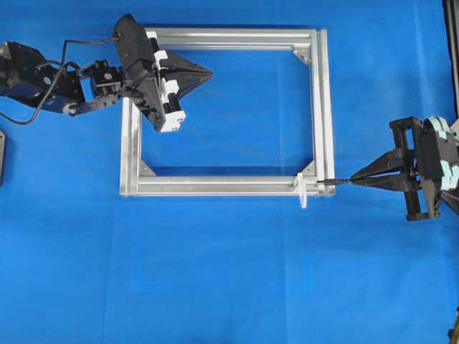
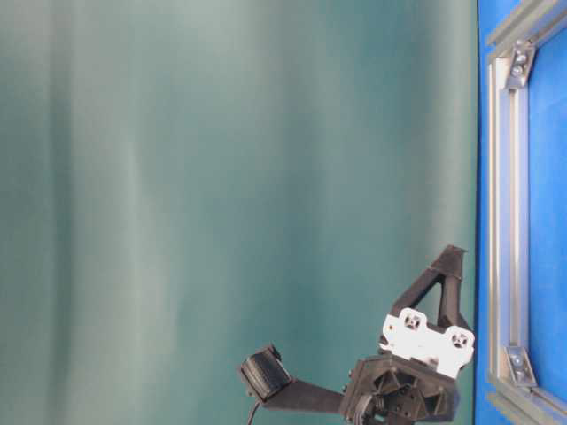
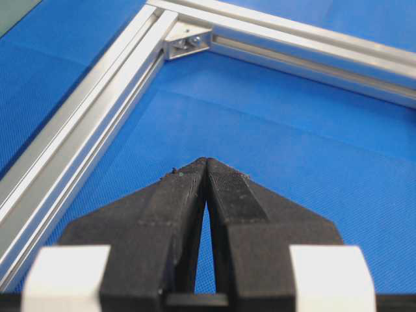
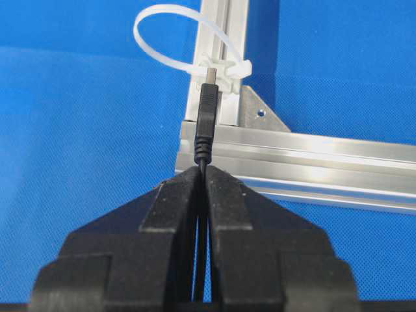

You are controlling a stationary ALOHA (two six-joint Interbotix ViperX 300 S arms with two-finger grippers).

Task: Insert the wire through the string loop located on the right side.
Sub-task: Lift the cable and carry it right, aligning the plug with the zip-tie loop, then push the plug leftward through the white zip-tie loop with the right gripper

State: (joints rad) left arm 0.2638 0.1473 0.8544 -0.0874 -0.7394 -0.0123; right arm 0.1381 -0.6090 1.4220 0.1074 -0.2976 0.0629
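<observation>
Right gripper point(image 4: 203, 170): clenched on the wire point(image 4: 207, 123); the jaws pinch the thin black cable just behind the plug.
Wire position: the plug projects straight out past the fingertips and lies over the corner of the aluminium frame point(image 4: 312, 156). Its metallic tip sits at the white clasp at the base of the string loop point(image 4: 170, 36).
Wire appearance: black moulded plug body with a ribbed strain relief and a short metallic tip.
String loop appearance: whitish, translucent band forming an oval, standing off the frame rail to the left of the plug in the right wrist view.
String loop location: lower right corner of the frame point(image 1: 315, 107) in the overhead view.
Left gripper point(image 3: 206, 162): clenched on nothing, fingertips together, hanging over the blue mat point(image 3: 292, 130) inside the frame's upper left corner.
</observation>
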